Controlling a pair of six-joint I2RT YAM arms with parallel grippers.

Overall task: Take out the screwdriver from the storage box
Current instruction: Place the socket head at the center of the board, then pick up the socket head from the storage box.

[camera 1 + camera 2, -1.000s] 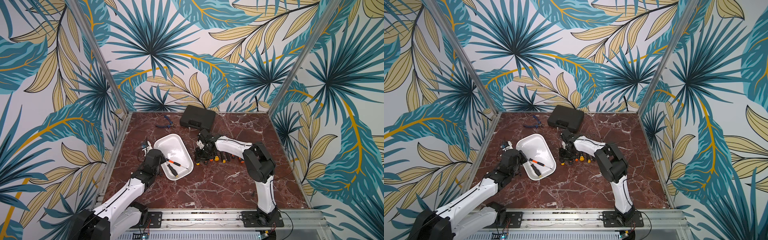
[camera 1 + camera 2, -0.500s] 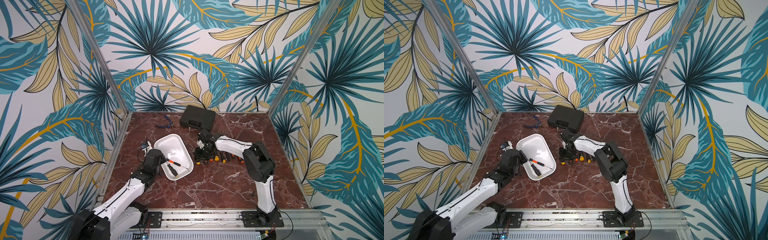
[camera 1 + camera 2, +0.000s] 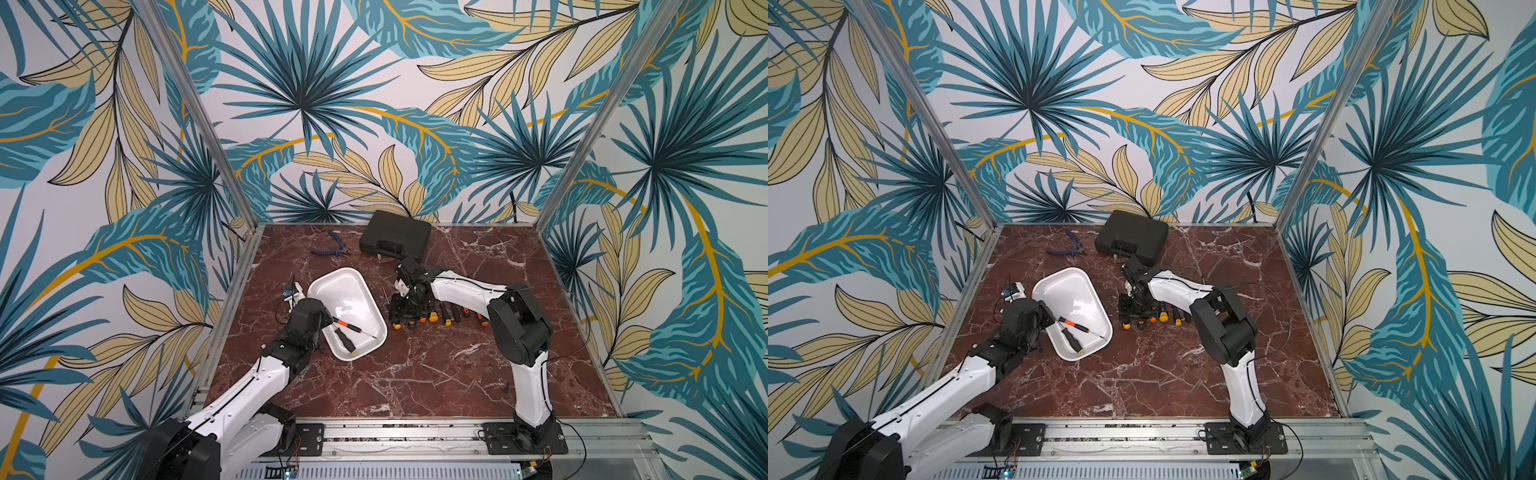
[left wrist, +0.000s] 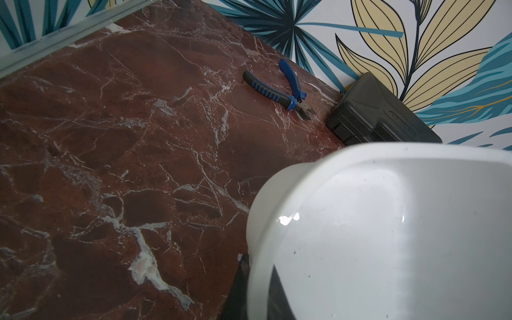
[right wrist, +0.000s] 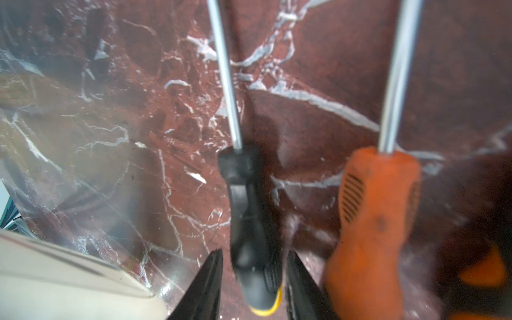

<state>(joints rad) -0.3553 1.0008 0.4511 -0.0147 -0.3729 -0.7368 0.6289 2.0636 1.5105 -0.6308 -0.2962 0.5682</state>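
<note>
Plainly out of the tub, the black-handled screwdriver [image 5: 250, 221] lies flat on the marble table [image 3: 415, 374] just beside an orange-handled screwdriver [image 5: 376, 210]. The right gripper [image 5: 253, 252] sits astride its handle, jaws parted a little with a sliver of gap each side, so nothing is held. I judge the release wants a straight lift that neither drags the handle nor nudges the neighbour, while the left gripper [image 3: 324, 322], clamped shut on the rim of the storage box [image 3: 332, 286], steadies it with two more screwdrivers [image 3: 351, 326] inside.

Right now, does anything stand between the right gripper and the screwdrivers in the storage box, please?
Nothing visible but bare table and the wall of the storage box; the right gripper, open, straddles a black-handled screwdriver outside it.
</note>
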